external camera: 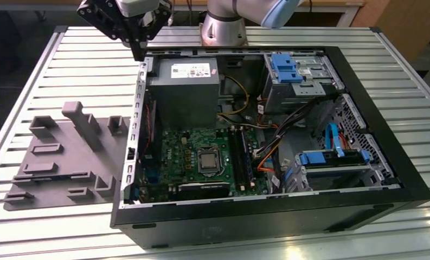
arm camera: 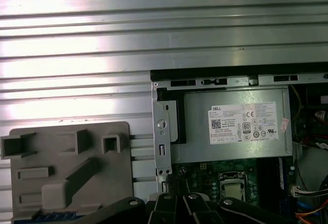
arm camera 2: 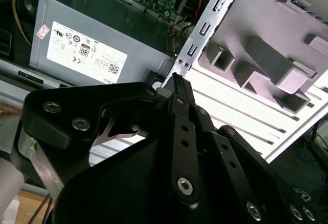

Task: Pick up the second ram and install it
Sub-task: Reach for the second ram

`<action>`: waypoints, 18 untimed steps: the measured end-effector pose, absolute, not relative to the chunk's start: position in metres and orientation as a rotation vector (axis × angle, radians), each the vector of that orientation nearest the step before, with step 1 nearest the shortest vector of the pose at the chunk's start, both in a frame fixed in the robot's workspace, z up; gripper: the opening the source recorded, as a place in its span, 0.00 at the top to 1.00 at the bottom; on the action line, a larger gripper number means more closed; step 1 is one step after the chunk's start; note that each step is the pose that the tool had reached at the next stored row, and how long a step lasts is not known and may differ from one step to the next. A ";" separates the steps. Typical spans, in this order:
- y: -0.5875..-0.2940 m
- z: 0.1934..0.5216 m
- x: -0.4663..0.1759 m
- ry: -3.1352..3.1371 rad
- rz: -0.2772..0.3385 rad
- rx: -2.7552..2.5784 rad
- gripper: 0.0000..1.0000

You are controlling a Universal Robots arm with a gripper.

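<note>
White label (arm camera: 243, 124) on grey PSU box (arm camera: 197, 131), small print not legible

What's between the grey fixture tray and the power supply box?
In the first wrist view, a bare strip of slatted table, then the case's metal side frame, separate the fixture tray from the power supply.

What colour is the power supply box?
The power supply is grey with a white label, clearest in the first wrist view.

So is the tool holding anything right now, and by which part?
Nothing: the tool, shut and bare, sits by a corner of the computer case, near the power supply.
</note>
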State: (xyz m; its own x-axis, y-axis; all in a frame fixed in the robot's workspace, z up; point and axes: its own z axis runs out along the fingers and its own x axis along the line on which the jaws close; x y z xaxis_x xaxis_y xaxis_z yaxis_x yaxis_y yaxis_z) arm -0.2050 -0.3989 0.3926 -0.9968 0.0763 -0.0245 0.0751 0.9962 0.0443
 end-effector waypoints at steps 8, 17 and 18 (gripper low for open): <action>-0.399 0.392 -0.210 3.113 0.067 0.118 0.89; -0.399 0.392 -0.215 3.113 0.067 0.118 0.89; -0.399 0.392 -0.215 3.112 0.067 0.118 0.89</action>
State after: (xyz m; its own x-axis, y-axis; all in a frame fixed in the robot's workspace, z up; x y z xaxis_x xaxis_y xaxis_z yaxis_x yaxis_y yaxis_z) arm -0.2155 -0.3990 0.3924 -0.9968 0.0762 -0.0245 0.0750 0.9962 0.0443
